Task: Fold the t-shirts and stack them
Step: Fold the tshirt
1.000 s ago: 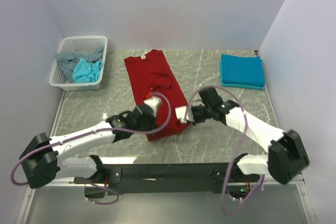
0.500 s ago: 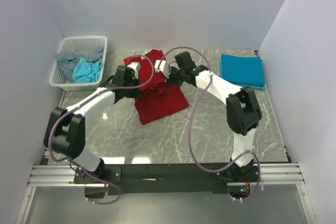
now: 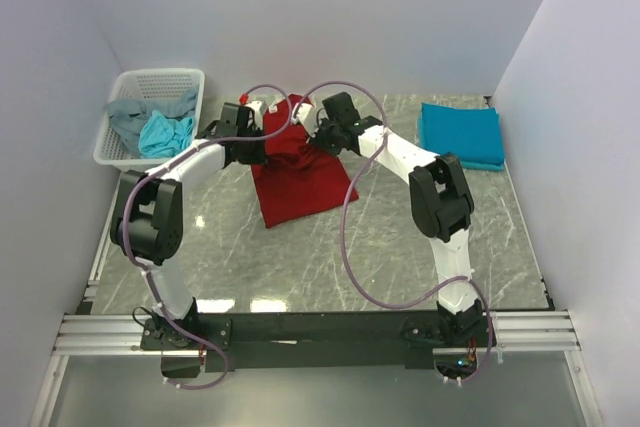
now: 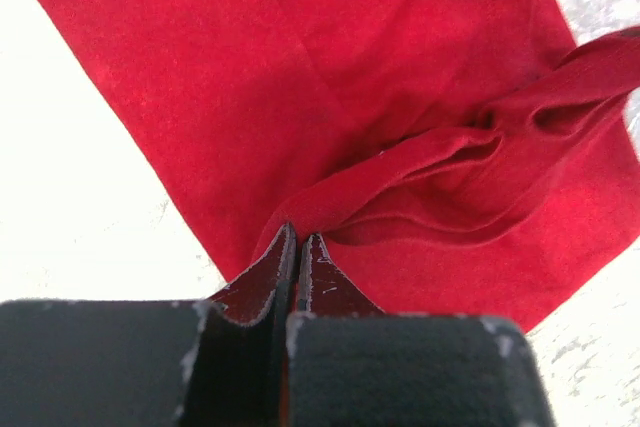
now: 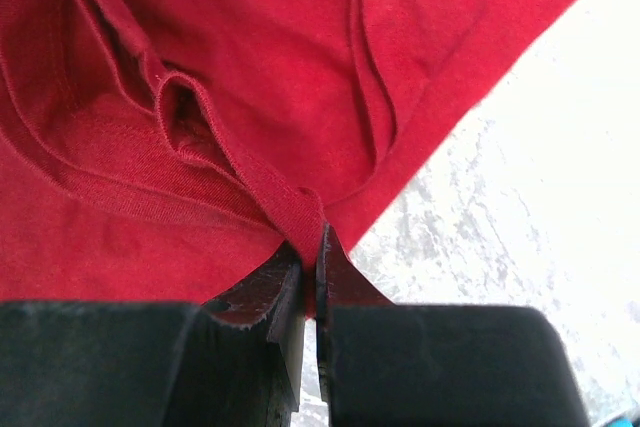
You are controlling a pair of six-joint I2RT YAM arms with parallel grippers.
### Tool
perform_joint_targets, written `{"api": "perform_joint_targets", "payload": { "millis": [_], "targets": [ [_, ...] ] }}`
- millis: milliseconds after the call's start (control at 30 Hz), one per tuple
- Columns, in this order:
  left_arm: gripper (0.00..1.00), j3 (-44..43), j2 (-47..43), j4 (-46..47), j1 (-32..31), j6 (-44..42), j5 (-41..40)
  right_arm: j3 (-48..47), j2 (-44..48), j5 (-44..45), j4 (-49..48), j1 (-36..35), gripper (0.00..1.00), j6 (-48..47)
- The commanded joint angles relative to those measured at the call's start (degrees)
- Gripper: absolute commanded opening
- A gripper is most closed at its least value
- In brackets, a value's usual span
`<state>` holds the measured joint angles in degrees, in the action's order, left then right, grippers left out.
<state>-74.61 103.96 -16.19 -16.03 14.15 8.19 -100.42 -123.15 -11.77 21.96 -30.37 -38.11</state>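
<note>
The dark red t-shirt (image 3: 300,182) lies at the middle back of the table, its near part doubled over toward the far end. My left gripper (image 3: 266,110) is at the shirt's far left and my right gripper (image 3: 306,123) at its far right. In the left wrist view the left gripper (image 4: 298,238) is shut on a raised fold of red t-shirt (image 4: 400,97). The right wrist view shows the right gripper (image 5: 312,239) shut on a hem strip of the red t-shirt (image 5: 250,67). A folded teal-blue t-shirt (image 3: 460,134) rests at the back right.
A white mesh basket (image 3: 160,74) stands at the back left, holding a crumpled grey t-shirt (image 3: 125,117) and a light turquoise t-shirt (image 3: 165,135). White walls close in the table on the left, back and right. Both arms stretch far across the marbled table (image 3: 400,237).
Both grippers have carried the red shirt's near edge from the table's middle to its far end, doubling the shirt over. The arms are now stretched out.
</note>
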Motion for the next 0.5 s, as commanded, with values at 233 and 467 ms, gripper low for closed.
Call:
{"api": "perform_joint_targets", "payload": {
  "millis": [233, 467],
  "targets": [
    [0.15, -5.5, 3.5, -1.9, 1.5, -0.5, -2.6, -5.0, -2.0, 8.1, -5.5, 0.9, 0.19, 8.2],
    [0.82, -13.0, 0.7, -3.1, 2.4, -0.3, -18.6, -10.2, -3.9, 24.7, -14.1, 0.8, 0.71, 22.8]
  ]
}}
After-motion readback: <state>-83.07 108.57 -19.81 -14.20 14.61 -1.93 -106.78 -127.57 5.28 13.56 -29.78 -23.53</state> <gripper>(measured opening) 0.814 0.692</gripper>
